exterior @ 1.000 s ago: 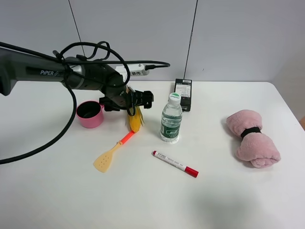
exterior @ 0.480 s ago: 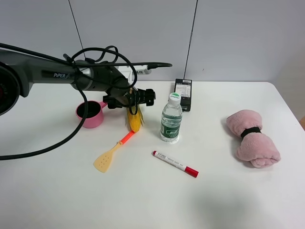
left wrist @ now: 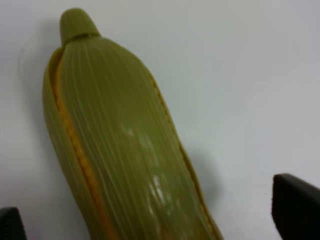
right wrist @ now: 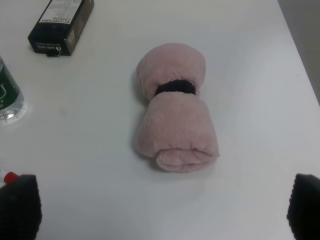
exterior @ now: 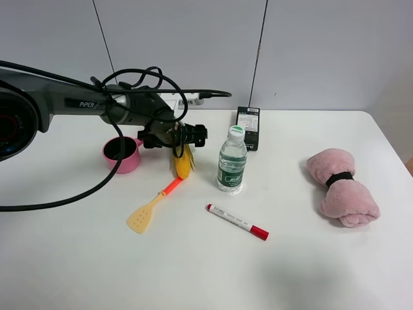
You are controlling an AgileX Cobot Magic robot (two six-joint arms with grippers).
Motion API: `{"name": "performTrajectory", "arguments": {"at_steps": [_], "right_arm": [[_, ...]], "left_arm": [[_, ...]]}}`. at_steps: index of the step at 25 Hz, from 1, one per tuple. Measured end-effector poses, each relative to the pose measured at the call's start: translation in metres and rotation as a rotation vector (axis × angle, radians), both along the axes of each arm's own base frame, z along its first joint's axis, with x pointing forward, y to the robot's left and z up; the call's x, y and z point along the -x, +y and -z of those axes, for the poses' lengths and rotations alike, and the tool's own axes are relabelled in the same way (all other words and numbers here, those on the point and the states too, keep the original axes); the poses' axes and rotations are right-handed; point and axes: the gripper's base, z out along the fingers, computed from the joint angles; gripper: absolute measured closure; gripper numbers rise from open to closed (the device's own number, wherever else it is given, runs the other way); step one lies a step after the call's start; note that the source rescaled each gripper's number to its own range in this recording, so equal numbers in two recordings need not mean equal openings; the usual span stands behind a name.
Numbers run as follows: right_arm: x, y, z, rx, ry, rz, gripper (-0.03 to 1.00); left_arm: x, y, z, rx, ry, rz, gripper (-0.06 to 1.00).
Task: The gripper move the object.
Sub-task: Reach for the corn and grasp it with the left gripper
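**A:** Where did the corn sit, and how much room was around it?

**B:** The corn point(exterior: 184, 163) lay on the tabletop point(exterior: 193, 278) in the back left part, under the left gripper point(exterior: 185, 137). The cup point(exterior: 121, 155) stood near on its left and the bottle point(exterior: 231, 161) near on its right, so it was hemmed in on both sides. The spatula point(exterior: 145, 215) had its orange handle just beside the corn's near end.

**A:** And toward the edges?

**B:** The box point(exterior: 248, 119) lay behind the bottle, close to the back edge. The marker point(exterior: 237, 221) lay in front of the bottle. Past it, bare tabletop ran to the front edge. A broad bare strip separated the bottle from the towel point(exterior: 342, 187), which sat near the right edge.

**A:** Which way did the corn point?

**B:** Its long axis ran roughly from back to front, slightly slanted. In the left wrist view the husk faced the camera, with an orange seam of kernels along one side and the green stem nub at the end away from the camera.

**A:** The grippers?

**B:** The left gripper's fingers were spread wide, one on each side of the corn and not touching it. The right gripper point(right wrist: 160, 220) was also spread, holding nothing, over bare tabletop in front of the towel.
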Motion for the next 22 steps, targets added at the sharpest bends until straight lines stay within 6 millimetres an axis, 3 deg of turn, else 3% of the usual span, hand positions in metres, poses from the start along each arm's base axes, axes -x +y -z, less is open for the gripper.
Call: {"name": "performTrajectory", "arguments": {"at_steps": [15, 17, 19, 20, 22], "right_arm": [[0.0, 0.0, 0.0, 0.0, 0.0, 0.0, -0.03], [0.0, 0.0, 0.0, 0.0, 0.0, 0.0, -0.03], [0.0, 0.0, 0.0, 0.0, 0.0, 0.0, -0.03], [0.0, 0.0, 0.0, 0.0, 0.0, 0.0, -0.03], [0.0, 0.0, 0.0, 0.0, 0.0, 0.0, -0.03]], "left_arm": [[0.0, 0.003, 0.019, -0.043, 0.026, 0.014, -0.06], [0.0, 0.003, 0.019, -0.043, 0.026, 0.014, -0.02], [0.0, 0.002, 0.019, -0.043, 0.026, 0.014, 0.18], [0.0, 0.002, 0.019, -0.043, 0.026, 0.014, 0.37], [0.0, 0.002, 0.019, -0.042, 0.027, 0.013, 0.87]]}}
